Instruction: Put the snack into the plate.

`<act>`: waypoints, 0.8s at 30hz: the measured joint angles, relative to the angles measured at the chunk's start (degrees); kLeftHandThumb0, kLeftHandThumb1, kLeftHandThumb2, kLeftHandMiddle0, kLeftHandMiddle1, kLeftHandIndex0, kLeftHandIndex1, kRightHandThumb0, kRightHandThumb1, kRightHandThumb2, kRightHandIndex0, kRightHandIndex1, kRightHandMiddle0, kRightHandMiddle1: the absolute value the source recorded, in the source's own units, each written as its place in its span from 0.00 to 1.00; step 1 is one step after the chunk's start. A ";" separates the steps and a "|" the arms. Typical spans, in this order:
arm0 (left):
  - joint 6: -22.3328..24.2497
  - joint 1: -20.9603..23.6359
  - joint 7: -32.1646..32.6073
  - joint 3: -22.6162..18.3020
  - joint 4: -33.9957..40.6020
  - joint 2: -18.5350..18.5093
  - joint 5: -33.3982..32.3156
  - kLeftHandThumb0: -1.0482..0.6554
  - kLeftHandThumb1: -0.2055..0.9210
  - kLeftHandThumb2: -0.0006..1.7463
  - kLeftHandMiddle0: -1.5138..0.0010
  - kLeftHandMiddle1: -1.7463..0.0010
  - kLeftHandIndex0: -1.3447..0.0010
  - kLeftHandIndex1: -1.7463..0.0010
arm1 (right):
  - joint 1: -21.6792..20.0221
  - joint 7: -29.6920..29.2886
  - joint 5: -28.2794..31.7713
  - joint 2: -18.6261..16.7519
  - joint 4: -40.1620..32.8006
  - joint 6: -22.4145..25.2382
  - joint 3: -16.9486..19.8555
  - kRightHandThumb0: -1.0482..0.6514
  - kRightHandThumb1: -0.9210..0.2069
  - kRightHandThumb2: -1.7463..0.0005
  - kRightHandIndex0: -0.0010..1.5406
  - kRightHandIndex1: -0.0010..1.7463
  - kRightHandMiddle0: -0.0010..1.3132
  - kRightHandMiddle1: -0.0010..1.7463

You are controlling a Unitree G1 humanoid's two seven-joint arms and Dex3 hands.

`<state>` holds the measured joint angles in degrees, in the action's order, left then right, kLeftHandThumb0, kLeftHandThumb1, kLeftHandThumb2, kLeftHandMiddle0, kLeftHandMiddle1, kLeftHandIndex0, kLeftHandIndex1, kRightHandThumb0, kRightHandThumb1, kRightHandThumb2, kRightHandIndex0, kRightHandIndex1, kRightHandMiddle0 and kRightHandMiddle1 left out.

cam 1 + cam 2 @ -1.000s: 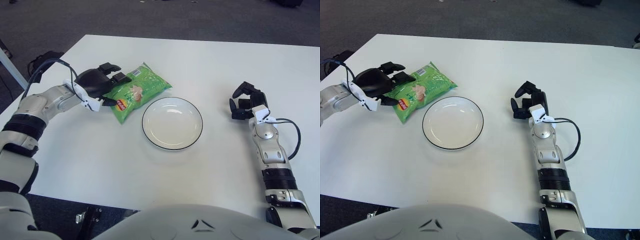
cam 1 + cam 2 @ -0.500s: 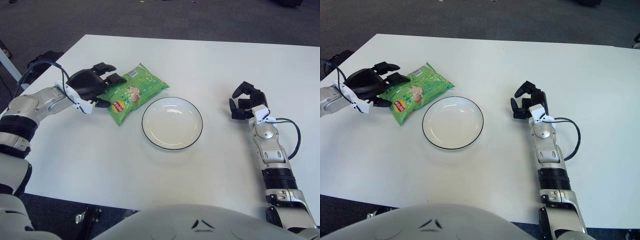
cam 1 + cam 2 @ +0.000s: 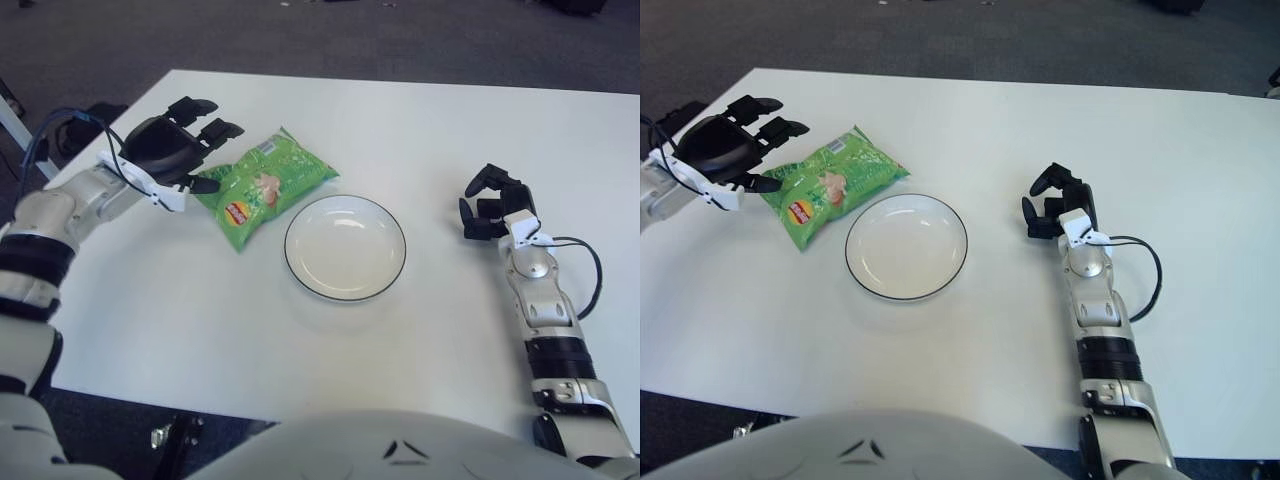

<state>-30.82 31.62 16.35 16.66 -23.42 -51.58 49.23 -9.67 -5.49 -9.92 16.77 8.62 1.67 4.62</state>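
A green snack bag lies flat on the white table, just left of the plate and touching nothing else. The white plate with a dark rim sits at the table's middle and holds nothing. My left hand hovers at the bag's left end with its fingers spread, holding nothing. My right hand rests on the table to the right of the plate, fingers loosely curled and empty.
The white table stretches far behind and to the right of the plate. A black cable loops beside my right forearm. Dark carpet lies beyond the table's far edge.
My left hand has let go of the snack bag and pulled back up and to the left. The bag has shifted slightly left. The right arm has not moved.
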 measured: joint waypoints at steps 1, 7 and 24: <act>2.16 -1.35 -0.86 -1.20 3.05 1.03 -1.04 0.17 1.00 0.43 0.97 0.65 1.00 0.52 | -0.07 0.00 0.00 0.02 0.01 -0.08 0.02 0.31 0.62 0.18 0.86 1.00 0.53 1.00; 14.99 -8.03 -6.17 -5.95 17.71 8.47 -4.40 0.15 1.00 0.42 0.98 0.64 1.00 0.51 | 0.02 0.05 -0.02 0.06 0.77 -0.21 -0.16 0.31 0.62 0.18 0.86 1.00 0.53 1.00; 35.22 -10.90 -14.97 -8.14 30.68 20.45 -3.49 0.12 1.00 0.47 0.99 0.62 1.00 0.51 | -0.27 0.15 -0.08 0.59 1.78 -0.75 -0.73 0.31 0.61 0.19 0.86 1.00 0.52 1.00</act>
<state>4.39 20.71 1.38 8.52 7.26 -31.14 45.74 -9.94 -5.34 -10.00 17.36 10.40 0.92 3.89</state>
